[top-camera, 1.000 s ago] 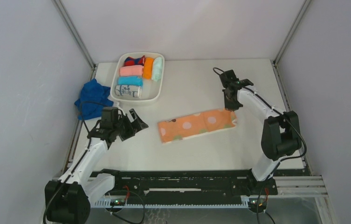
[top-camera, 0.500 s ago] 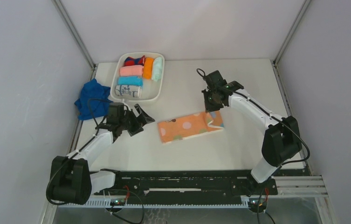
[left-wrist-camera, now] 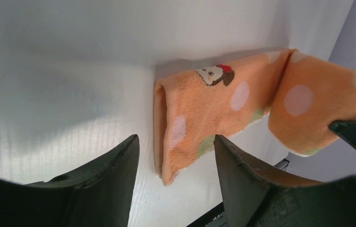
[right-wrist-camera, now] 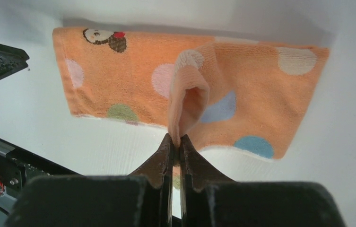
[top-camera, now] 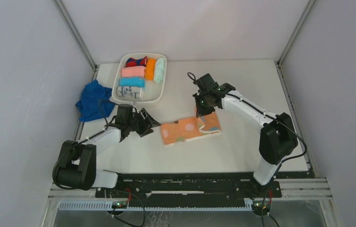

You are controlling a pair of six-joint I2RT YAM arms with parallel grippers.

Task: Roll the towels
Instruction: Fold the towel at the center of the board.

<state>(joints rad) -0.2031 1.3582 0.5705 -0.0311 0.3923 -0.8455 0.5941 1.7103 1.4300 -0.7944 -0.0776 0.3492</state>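
Top external view: peach spotted towel (top-camera: 183, 131) lies on the counter (top-camera: 242, 94), its right end lifted and doubled over by the right hand (top-camera: 200, 112), pinched tight on it. Left hand (top-camera: 151, 124), parted and empty, sits beside the other end. Rolling well likely means keeping edges square, turns tight.

peach towel (right-wrist-camera: 119, 80) of nubby terry cloth; matt white table (left-wrist-camera: 48, 109), seemingly ribbed plastic.

Bright, even light (near foregrounds softly blurred)
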